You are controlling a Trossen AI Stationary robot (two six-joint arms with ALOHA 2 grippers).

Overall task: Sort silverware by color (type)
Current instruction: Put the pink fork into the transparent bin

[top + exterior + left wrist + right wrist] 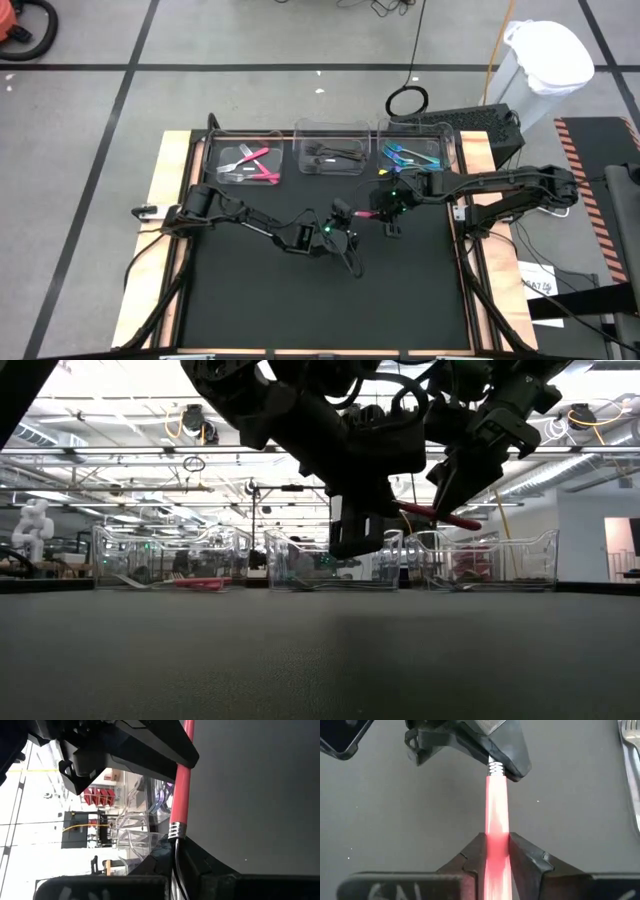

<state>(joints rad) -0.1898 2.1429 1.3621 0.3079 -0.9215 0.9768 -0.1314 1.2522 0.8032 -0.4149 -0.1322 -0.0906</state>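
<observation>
- Silverware piece in hand: a pink-handled utensil [364,213] hangs in the air above the middle of the black surface [300,300], held between both arms at once; its head is hidden, so fork or spoon cannot be told.
- The right gripper [496,851] has its fingers closed snugly on the pink handle end.
- The left gripper [345,215] has its fingers closed around the metal neck, just past the ridged silver collar [495,768].
- Handling, as a judgement: it looks light, stiff and slim, with a smooth, glossy handle that could slip or pivot in a narrow pinch. A hold on the middle of the handle seems safer than one on the thin neck. With two holds at once, one must let go cleanly or the piece may twist.
- The rest is sorted in three clear bins at the far edge: pink-handled pieces [252,166] in the left bin [215,150], all-black pieces [335,155] in the middle bin [300,135], teal-handled pieces [410,156] in the right bin [448,140].
- A silver utensil [631,765] shows at the edge of the right wrist view.
- The surface is matte black, framed in pale wood [170,160].
- Beyond is a grey floor with dark lines, a white bag-lined bin [545,60], and an open workshop hall with ceiling lights.
</observation>
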